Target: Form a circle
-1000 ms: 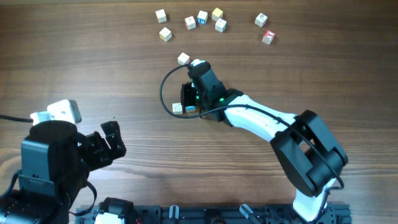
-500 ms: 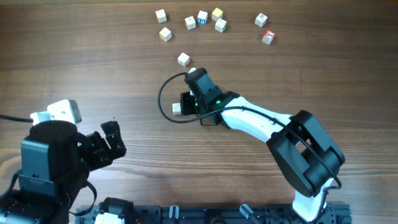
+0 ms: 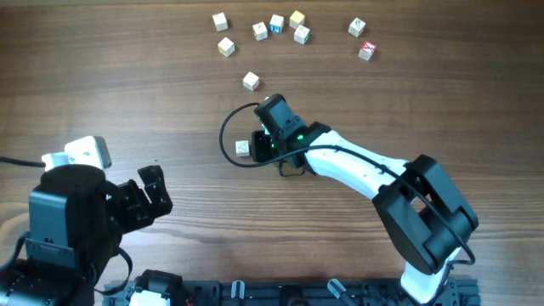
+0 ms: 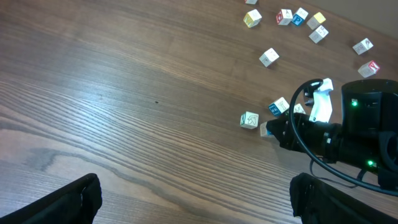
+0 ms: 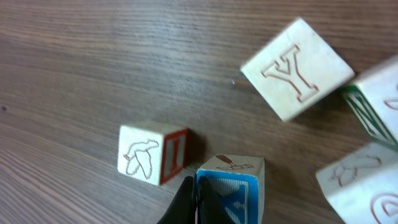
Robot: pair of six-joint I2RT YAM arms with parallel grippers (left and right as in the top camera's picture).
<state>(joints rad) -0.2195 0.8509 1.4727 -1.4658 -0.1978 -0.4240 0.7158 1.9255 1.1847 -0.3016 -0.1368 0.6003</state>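
The circle is a small cluster of pale wooden letter cubes under my right gripper (image 3: 260,146). In the right wrist view it shows a Y cube (image 5: 297,67), a bird cube with a red I (image 5: 152,154), a blue-faced cube (image 5: 231,191), a green-edged cube (image 5: 375,99) and another cube (image 5: 364,185). My right gripper (image 5: 196,202) is shut, its tips against the blue face and nothing between them. In the overhead view only the bird cube (image 3: 243,147) shows clear of the arm. My left gripper (image 4: 199,205) hangs open over bare wood at the near left.
Loose cubes lie scattered along the far side, from a white one (image 3: 220,20) to a red-faced one (image 3: 366,50), with a single cube (image 3: 252,81) nearer the cluster. A black cable (image 3: 226,127) loops left of the right wrist. The left arm's base (image 3: 72,221) fills the near-left corner.
My right wrist has drawn back a little toward the near side, away from the single cube. The blue-faced cube is now hidden under the gripper in the overhead view. The left arm is still.
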